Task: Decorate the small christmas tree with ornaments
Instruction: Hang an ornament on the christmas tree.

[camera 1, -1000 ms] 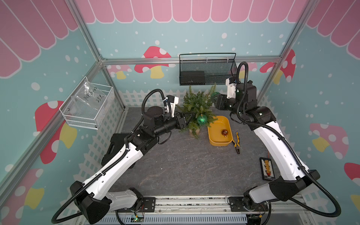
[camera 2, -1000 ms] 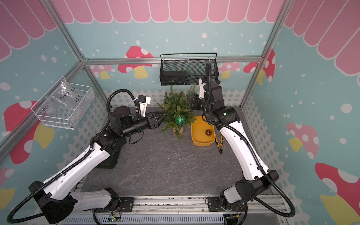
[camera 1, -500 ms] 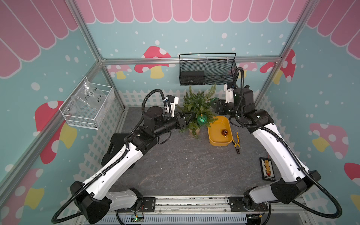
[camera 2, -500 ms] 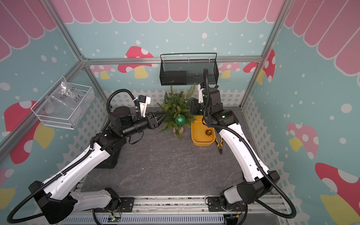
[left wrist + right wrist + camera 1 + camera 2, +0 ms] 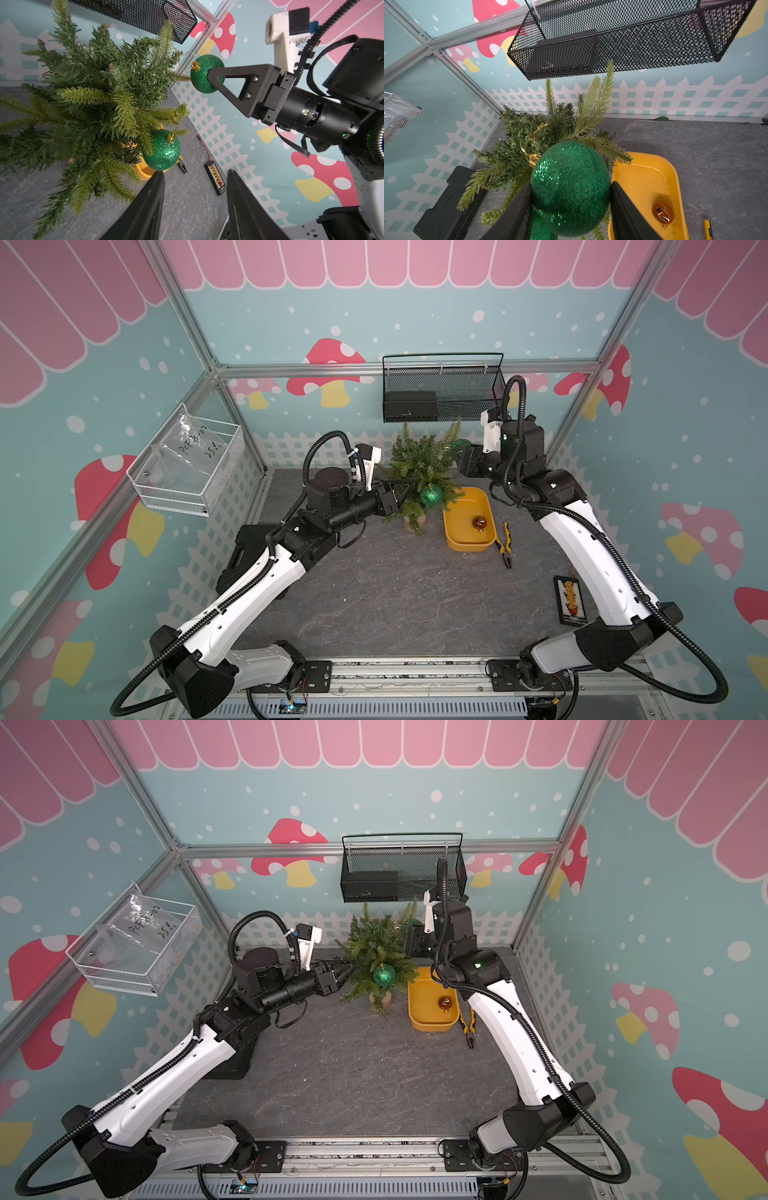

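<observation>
Right gripper, slight shift beside tree

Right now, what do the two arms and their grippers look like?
Left arm and right arm: white shells, black joints, ribbed black cable hoses, white wrist-camera mounts. Left gripper and right gripper: black fingers, triangular open frames.

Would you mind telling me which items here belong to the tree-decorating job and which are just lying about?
Job:
small christmas tree
hung green bauble
held green bauble
copper bauble
yellow tray holding it

Lying about:
pliers
black connector board
black case
black mesh basket
white wire basket
</observation>
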You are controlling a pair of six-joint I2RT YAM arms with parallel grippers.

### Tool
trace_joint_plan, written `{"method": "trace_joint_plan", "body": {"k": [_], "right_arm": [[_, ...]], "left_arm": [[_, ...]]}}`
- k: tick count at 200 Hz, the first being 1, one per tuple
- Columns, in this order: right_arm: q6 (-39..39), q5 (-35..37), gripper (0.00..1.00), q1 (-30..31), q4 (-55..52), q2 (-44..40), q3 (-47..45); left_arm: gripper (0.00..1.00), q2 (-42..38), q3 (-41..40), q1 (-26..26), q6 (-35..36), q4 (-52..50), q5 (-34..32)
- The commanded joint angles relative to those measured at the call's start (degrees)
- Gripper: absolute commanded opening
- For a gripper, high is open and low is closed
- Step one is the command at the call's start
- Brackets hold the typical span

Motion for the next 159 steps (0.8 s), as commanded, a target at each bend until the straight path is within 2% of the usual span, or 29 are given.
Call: {"method": "trace_joint_plan", "body": {"k": [1,57,108,159], "right_arm": [[0.98,1.08,0.47,0.32,3.36,-0.87,-2.5],[3.2,0.74,0.47,0.32,7.51,-5.89,-11.69],[3.65,0.49,0.48,0.32,8.96,-5.98,-13.31],[3.98,0.73,0.52,0.32,9.71,-5.32,-13.5]], "left_arm": [[0.51,-1.43,-0.72,0.3,-0.41,0.6,0.39],[0.51,-1.5,-0.7,0.35,0.02,0.42,0.31],[0.51,-1.57,-0.87,0.33,-0.33,0.64,0.46],[0.51,-2.05,-1.04,0.38,-0.12,0.36,0.18]]}}
